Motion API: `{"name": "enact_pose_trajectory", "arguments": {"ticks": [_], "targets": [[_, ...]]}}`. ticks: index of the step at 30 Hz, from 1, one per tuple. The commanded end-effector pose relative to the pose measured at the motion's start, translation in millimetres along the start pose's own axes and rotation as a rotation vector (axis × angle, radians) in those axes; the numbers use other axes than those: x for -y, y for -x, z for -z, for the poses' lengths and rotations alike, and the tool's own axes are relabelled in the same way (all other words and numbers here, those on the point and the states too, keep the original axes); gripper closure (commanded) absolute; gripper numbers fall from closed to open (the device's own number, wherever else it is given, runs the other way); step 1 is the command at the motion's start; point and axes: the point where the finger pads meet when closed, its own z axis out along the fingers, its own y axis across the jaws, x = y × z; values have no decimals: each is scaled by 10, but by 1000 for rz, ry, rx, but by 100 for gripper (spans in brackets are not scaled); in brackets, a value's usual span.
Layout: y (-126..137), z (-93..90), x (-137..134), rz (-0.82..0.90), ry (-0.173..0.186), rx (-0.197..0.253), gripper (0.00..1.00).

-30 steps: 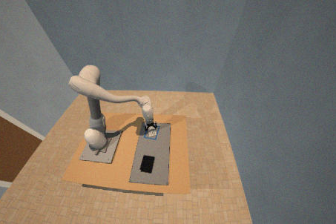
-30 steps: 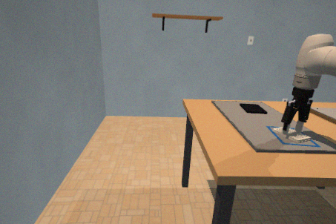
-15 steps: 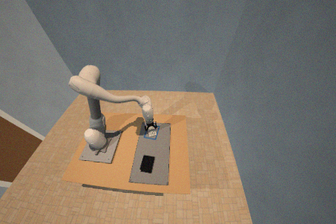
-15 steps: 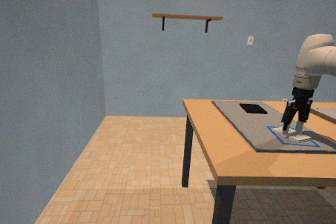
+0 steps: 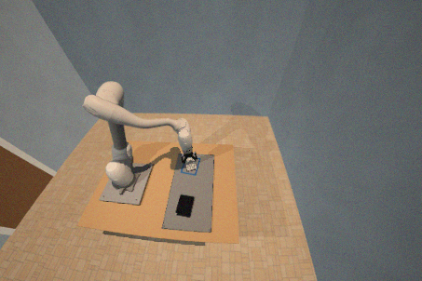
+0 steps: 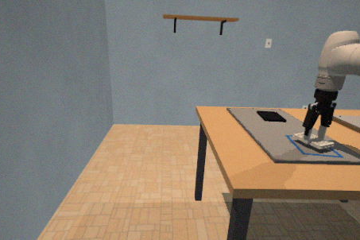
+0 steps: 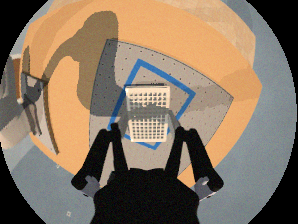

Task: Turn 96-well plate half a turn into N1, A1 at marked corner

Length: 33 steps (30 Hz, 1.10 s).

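Note:
The white 96-well plate (image 7: 148,112) is over the blue taped outline of bench spot B1 (image 7: 152,104) on the grey deck. It also shows in the top and exterior views (image 5: 191,165) (image 6: 317,141). My gripper (image 7: 148,115) reaches straight down over it, its black fingers on the plate's two long sides, shut on the plate. The plate is held just above the deck. The black plate nest N1 (image 5: 185,205) (image 6: 271,116) stands empty further along the deck. I cannot make out the plate's cut corner.
The grey deck (image 5: 191,195) lies on an orange table top. The arm's base (image 5: 122,173) stands on a grey plate to the deck's left. A wall shelf (image 6: 200,18) hangs far off.

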Motion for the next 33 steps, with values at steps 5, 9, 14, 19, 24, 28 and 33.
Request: {"name": "enact_pose_trajectory", "arguments": {"ticks": [5,9,14,19,24,28,33], "targets": [[0,79,0,0,0,0,100],[0,145,0,0,0,0,100],[0,229,0,0,0,0,100],[0,279,0,0,0,0,100],[0,362,0,0,0,0,100],[0,429,0,0,0,0,100],[0,437,0,0,0,0,100]]}}
